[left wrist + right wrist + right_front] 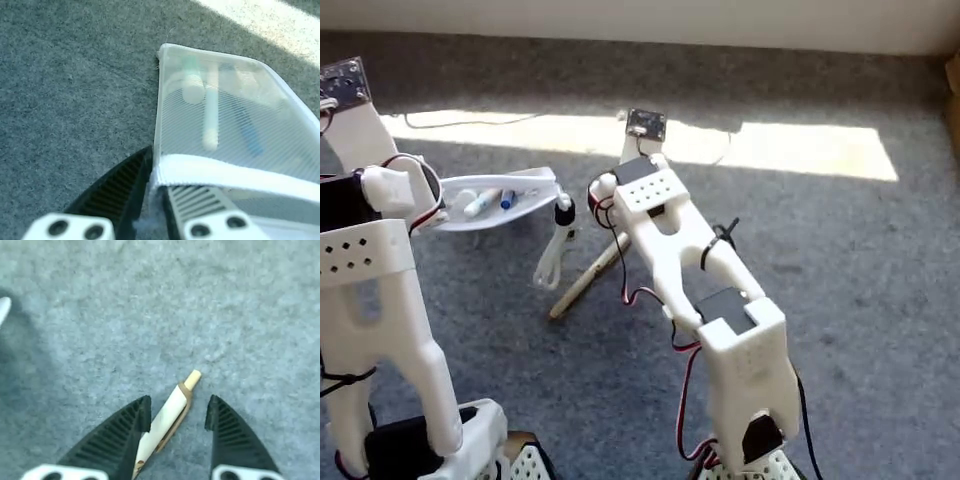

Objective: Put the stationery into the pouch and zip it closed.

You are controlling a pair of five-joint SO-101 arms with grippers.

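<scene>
On carpet (860, 260) — left jaws clamp pouch (175, 125) edge; right jaws apart, straddling pen (167, 420).

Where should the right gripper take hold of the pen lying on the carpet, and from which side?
Grip the pen mid-barrel, by the clip, coming straight down from above. It lies flat on the carpet, so only its long sides are free. The right gripper hangs open astride it, but the pen runs slanted and nearer one finger, so probably turn the wrist slightly first.
</scene>
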